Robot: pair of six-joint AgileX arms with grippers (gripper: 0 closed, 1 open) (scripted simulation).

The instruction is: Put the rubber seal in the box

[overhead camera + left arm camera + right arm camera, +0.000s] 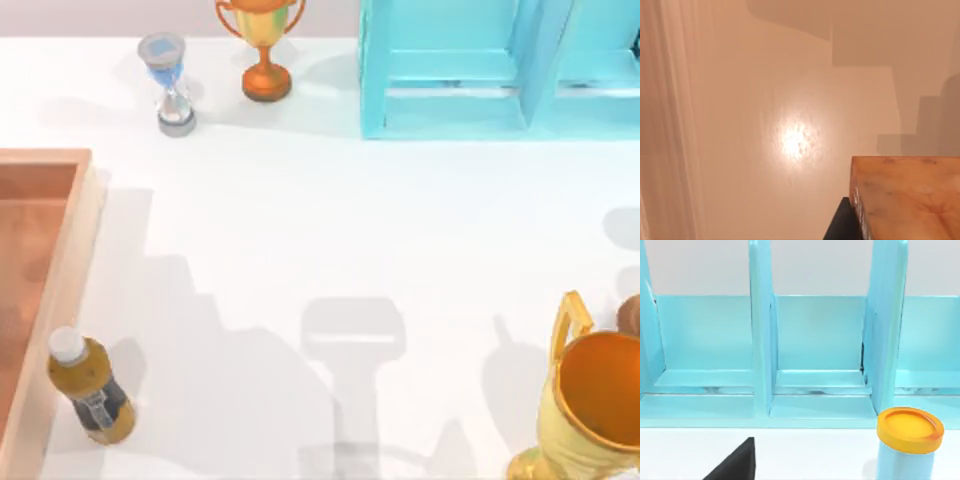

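Rubber seal [905, 200] showed in the left wrist view as a tan-orange block close to the camera. A dark part of the left gripper [842, 226] lay against its side. Whether that gripper pinched the block or merely touched it could not be told. Behind the block spread the smooth orange-brown inside of the box [740, 125], with a bright glare spot, stepped shadows and a paler streaked wall along one edge. Whether the seal rested on that floor or hung over it could not be told either.

From above, the box [62, 300] sat at the table's left edge, its light wood rim running beside an amber bottle [90, 388] with a white cap, which stood just outside the rim. Well apart, at the far side, stood an hourglass [172, 84] and a small orange trophy [265, 50], with a turquoise shelf unit [470, 70] to their right. A large gold trophy [590, 400] filled the near right corner, with a small brown thing [630, 315] just behind it at the edge.

The right gripper [735, 465] appeared as a dark wedge facing the shelf's compartments, its state unreadable, near a pale blue canister [907, 450] with an orange lid.
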